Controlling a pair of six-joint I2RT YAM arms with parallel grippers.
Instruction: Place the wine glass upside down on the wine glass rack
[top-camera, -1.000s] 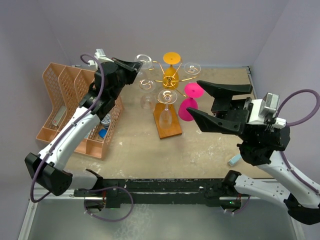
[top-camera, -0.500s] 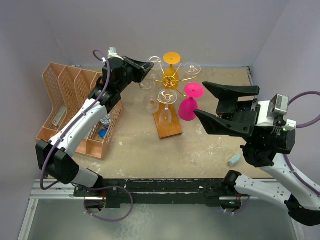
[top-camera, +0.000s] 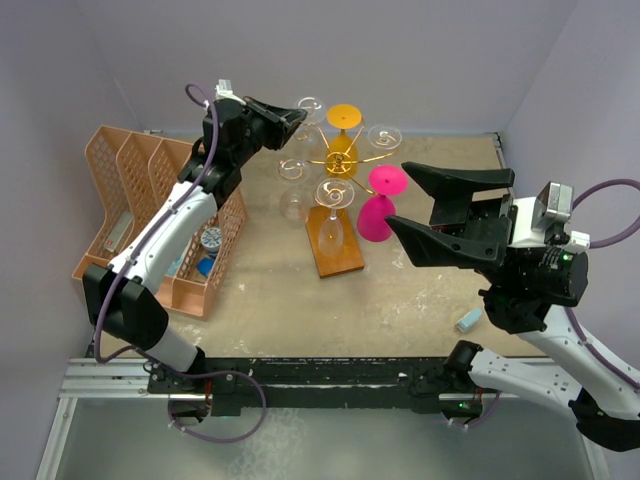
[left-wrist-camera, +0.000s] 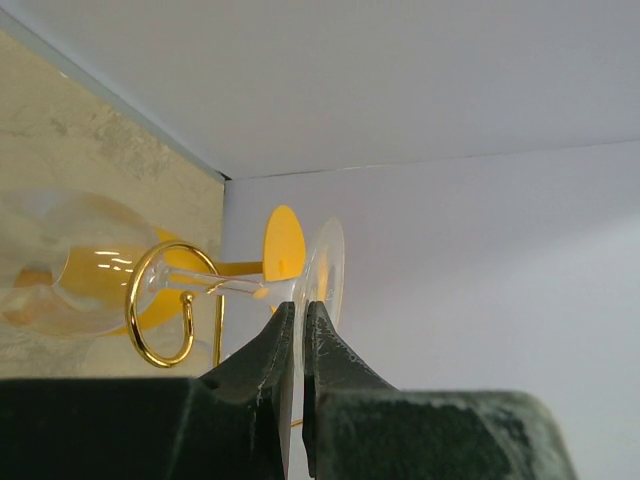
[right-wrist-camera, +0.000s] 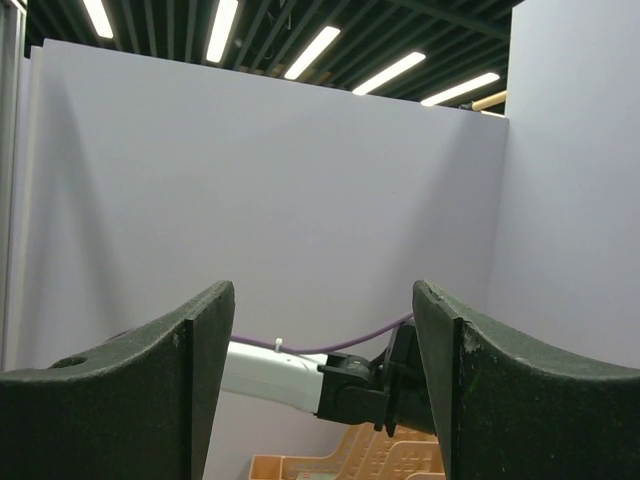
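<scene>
Beside the far rack (top-camera: 345, 258), left pincer (top-camera: 298, 118) grips the wine glass (left-wrist-camera: 70, 270) foot.
Right pincer (top-camera: 400, 197) hangs released, near right.

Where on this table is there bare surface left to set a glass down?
Widest bare patch: sandy tabletop in front of the rack's reddish wooden base, between the peach plastic lattice organiser and the small pale-blue block. Crowded: around the gold wire rack, where the orange glass, pink glass and clear glasses cluster.
</scene>
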